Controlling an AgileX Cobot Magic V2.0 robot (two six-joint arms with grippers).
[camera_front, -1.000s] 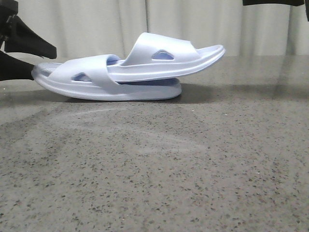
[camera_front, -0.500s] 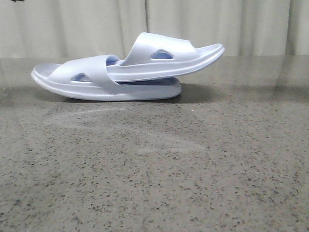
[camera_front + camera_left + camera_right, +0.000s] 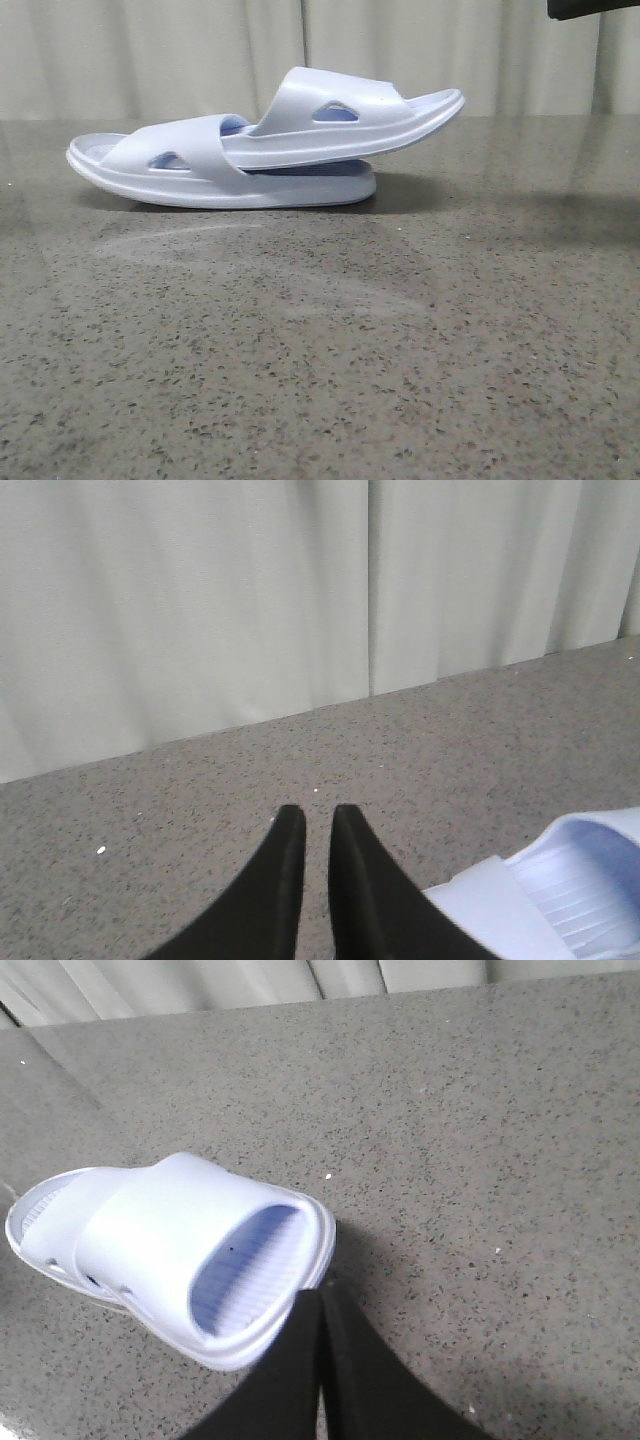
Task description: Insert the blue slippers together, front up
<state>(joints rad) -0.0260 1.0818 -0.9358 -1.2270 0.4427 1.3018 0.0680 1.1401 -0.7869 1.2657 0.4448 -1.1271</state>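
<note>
Both claws, left [image 3: 318,825] and right [image 3: 320,1310], narrowed and empty (above table [image 3: 400,350]), nested blue slippers [image 3: 265,140] untouched.

Slippers [image 3: 270,150]: very pale blue-lilac, with a deeper blue ribbed footbed [image 3: 245,1265]. Table [image 3: 320,360]: grey stone-like surface, speckled with fine dark and light flecks. Curtain [image 3: 200,600]: plain off-white, vertically pleated. Gripper fingers [image 3: 285,880]: matte black.

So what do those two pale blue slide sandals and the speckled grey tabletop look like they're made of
The pale blue slide sandals: probably moulded foam or soft plastic, one seamless piece, satin sheen, ribbed footbed. The speckled grey tabletop: looks like polished stone or a stone-look composite, faintly reflective; which one can't be told.
</note>
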